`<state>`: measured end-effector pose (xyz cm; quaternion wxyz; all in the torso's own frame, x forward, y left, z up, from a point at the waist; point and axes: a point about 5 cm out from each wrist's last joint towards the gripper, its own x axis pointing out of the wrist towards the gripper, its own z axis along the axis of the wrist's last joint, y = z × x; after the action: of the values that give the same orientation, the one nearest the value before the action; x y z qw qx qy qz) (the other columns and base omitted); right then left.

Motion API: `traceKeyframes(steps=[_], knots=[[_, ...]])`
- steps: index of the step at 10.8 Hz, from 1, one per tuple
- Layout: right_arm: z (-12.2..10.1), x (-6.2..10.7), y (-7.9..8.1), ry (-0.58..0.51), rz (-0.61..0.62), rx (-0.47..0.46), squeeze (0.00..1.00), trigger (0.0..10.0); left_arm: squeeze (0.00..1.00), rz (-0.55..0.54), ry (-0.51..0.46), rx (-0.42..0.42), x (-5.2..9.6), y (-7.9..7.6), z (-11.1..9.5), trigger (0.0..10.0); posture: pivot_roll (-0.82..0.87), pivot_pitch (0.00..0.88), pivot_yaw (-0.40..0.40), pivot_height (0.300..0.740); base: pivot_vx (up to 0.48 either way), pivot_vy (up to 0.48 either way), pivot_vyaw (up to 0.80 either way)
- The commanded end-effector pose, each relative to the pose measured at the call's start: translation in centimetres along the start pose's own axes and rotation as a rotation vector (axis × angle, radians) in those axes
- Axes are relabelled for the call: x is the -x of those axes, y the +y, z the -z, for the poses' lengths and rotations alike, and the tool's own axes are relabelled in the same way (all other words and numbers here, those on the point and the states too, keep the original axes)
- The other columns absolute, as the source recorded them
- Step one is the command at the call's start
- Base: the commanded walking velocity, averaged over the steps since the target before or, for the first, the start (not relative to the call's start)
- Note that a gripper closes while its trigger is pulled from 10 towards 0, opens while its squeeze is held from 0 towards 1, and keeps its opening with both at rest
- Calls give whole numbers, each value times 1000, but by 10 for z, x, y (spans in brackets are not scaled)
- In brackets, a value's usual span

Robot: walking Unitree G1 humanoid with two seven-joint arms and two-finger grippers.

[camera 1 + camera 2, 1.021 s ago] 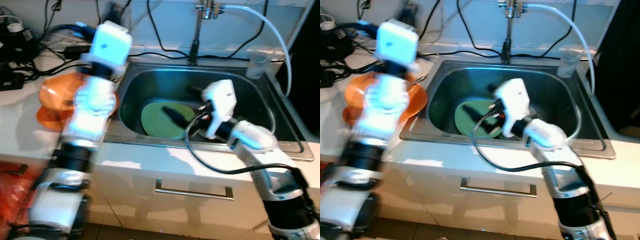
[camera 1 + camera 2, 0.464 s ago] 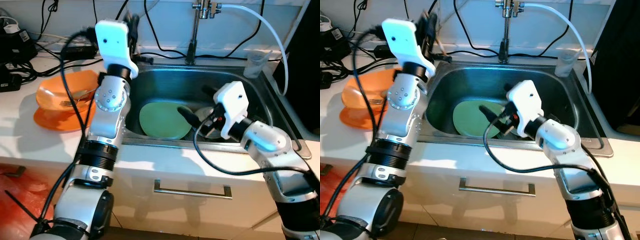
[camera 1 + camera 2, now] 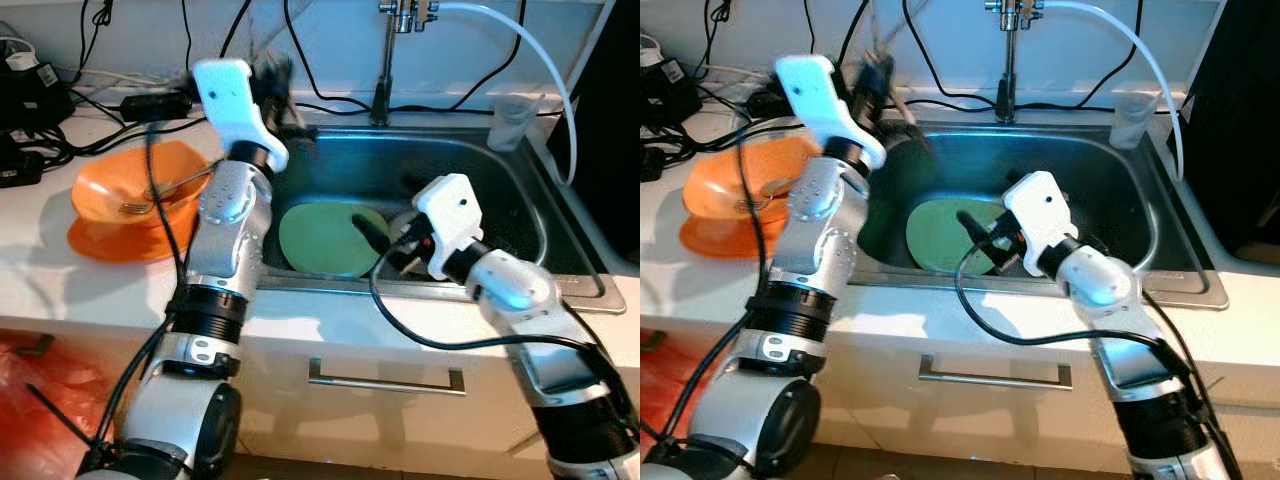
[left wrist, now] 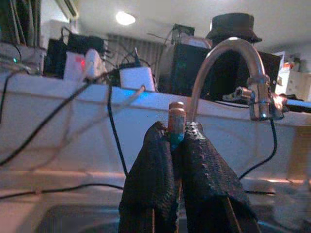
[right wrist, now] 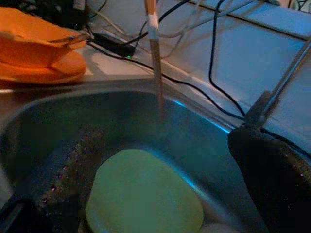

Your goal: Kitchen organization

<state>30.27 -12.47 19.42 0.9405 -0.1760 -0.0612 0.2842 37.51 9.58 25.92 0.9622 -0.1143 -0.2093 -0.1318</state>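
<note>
Here, in the left eye view, the left gripper [image 3: 280,85] is raised over the far-left corner of the sink [image 3: 560,262]; it is blurred. The right gripper [image 3: 385,245] reaches into the basin beside one green plate [image 3: 325,238], which lies flat on the sink floor. On the counter to the left stands one orange bowl [image 3: 125,190] on one orange plate [image 3: 105,240], with a utensil resting in the bowl, probably stacked there to keep the counter compact.

In the right eye view the same layout shows, plus one faucet [image 3: 1007,60] at the far edge and one clear cup [image 3: 1130,122] at the far-right corner.

In the left wrist view, the two fingers are pressed together on one thin wooden stick [image 4: 176,119], held upright, likely a chopstick lifted clear of the basin.

In the right wrist view, the two fingers [image 5: 60,170] stand wide apart, holding nothing, straddling the green plate, apparently positioned to grasp it next.
</note>
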Motion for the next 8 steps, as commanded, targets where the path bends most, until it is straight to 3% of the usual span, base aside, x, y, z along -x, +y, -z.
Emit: traceKeyframes(steps=[1,6,8], knots=[[-6,-8,2,-36,16,20,184,10000,0,21,12,33,-1,-3,-1,0,-66,0,102,740,0,0,0],[-14,-37,11,-121,-22,-10,188,10000,0,27,31,116,3,-14,-12,0,-20,0,51,740,0,0,0],[-14,-45,8,-125,-51,13,192,10000,0,8,73,127,12,-11,-13,0,-2,0,16,740,0,0,0]])
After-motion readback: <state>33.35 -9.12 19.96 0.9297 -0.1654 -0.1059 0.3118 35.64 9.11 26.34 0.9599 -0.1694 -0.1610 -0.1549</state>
